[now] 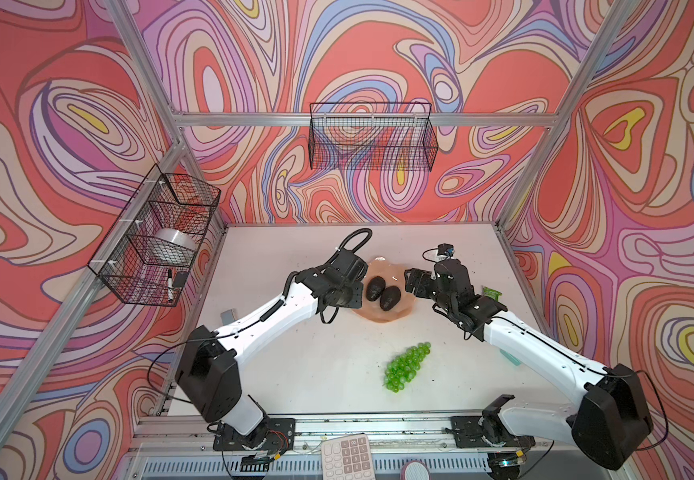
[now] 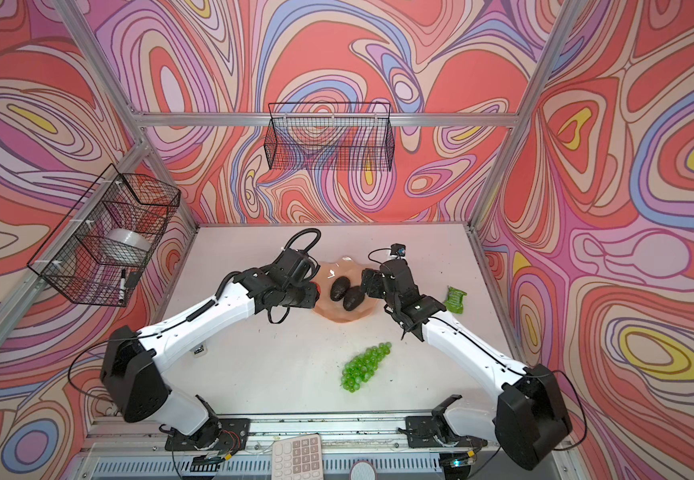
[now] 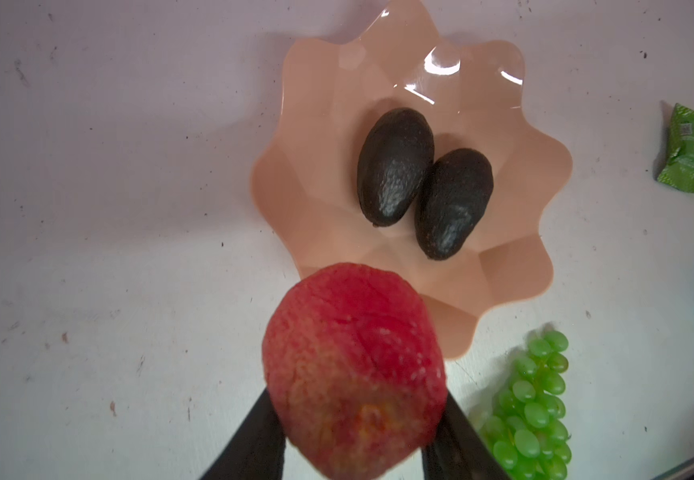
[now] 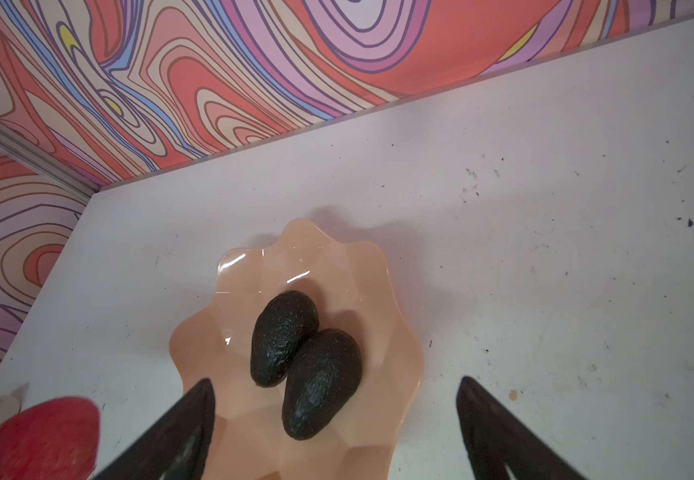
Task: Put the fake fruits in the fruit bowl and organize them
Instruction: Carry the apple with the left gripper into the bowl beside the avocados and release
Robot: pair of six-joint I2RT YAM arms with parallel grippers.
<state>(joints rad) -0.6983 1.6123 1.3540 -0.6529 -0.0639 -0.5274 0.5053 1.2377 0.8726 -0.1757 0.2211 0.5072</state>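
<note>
Inside the fruit bowl: 2 avocados, touching side by side. At its left rim, clear of the table: apple, clamped in left hand. Over the bowl's right side: right hand, spread wide, empty. Left to do, likely: releasing apple, then fetching grapes, well apart on table.

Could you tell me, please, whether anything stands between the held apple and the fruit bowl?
Nothing visible does. The red apple, held in the left gripper, is by the peach-pink bowl at its rim. Two avocados lie touching in the bowl's middle, with bare bowl on the apple's side.
</note>
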